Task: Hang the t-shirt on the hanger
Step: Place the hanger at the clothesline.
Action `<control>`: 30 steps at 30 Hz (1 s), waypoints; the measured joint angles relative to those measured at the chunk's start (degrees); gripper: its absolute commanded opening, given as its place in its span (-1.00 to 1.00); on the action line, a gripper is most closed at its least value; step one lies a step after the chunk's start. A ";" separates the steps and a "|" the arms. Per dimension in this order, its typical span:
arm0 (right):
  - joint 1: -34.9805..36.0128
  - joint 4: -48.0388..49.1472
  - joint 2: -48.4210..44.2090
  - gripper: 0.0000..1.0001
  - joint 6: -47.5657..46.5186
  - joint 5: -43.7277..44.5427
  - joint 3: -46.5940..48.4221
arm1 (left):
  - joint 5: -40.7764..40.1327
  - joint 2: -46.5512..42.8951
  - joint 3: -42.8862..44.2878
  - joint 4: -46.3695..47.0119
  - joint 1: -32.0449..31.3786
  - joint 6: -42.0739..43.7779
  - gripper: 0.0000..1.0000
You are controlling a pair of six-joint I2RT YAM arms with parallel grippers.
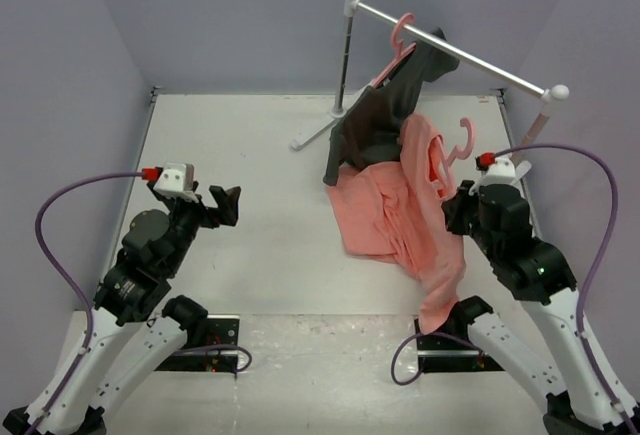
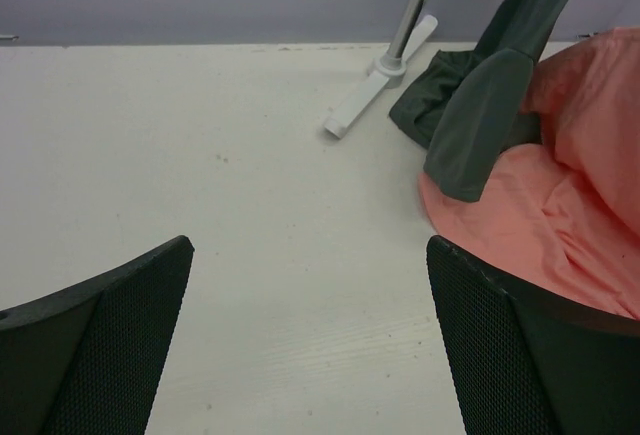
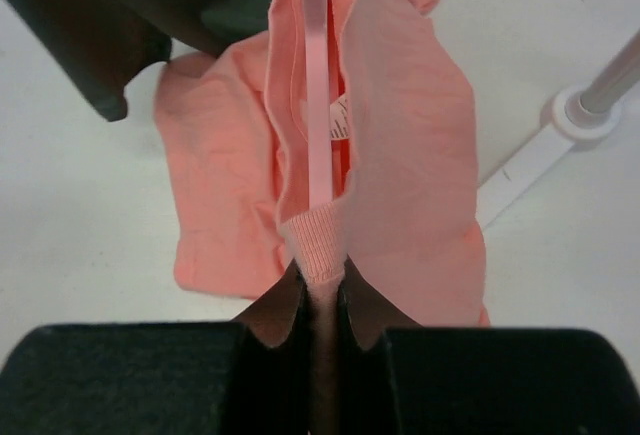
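While the right gripper (image 3: 322, 290) clamps the t-shirt (image 3: 410, 155) by its collar, hanger (image 3: 318, 105) threaded through the neck, left gripper (image 2: 308, 247) spread wide, grasping nothing.

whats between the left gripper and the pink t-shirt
Nothing but bare table. In the top view the open left gripper faces the t-shirt across an empty stretch, and the left wrist view shows the same.

Left arm (image 1: 150, 255) sits bent on its own side, left hand (image 1: 226, 205) spread wide, fingers (image 2: 110, 345) well apart. Right arm (image 1: 520, 245) reaches forward, and the right hand (image 3: 322, 290) is pinched tight on the t-shirt (image 3: 410, 155) collar.
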 measured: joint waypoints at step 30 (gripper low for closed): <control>-15.03 18.90 34.75 -0.99 3.42 3.88 14.89 | 5.25 -3.39 -7.97 -0.01 1.40 -0.17 1.00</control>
